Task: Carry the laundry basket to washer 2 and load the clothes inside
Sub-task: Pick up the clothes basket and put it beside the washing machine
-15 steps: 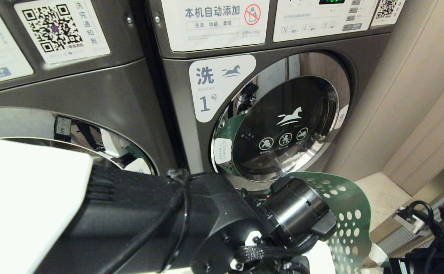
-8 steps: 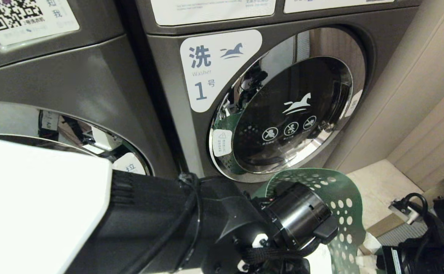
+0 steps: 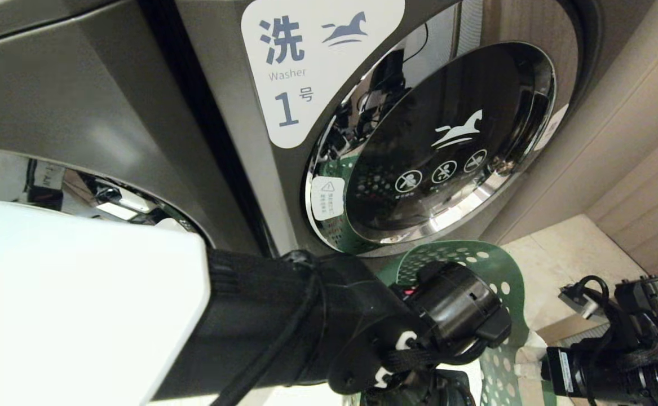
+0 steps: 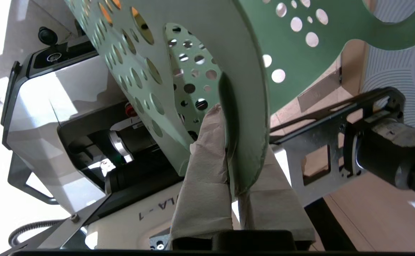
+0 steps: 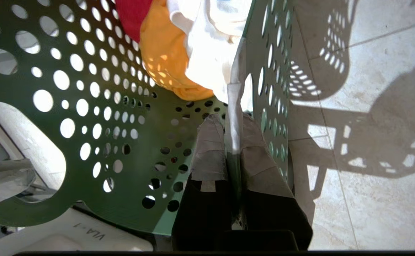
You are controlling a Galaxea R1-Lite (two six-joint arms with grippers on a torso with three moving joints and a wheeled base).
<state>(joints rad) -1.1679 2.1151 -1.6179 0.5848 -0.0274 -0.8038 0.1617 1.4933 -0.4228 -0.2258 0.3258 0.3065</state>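
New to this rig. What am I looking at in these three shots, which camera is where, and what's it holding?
It is a wheeled robot with two arms, each ending in a two-fingered tool.

The head camera looks down past the left arm at a dark grey front-loading washer labelled "1". Its round chrome-rimmed door is closed. Left of it is part of another grey washer; its number is not visible.

The other two shots come from cameras on the wrists, behind the fingers. In the left wrist view the left tool is shut on the edge of the dark-green perforated plastic laundry basket. In the right wrist view the right tool is shut on the basket's opposite wall, above a pale tiled floor.

So both arms carry the basket together. Inside lie soft clothes: red, yellow-orange and white.
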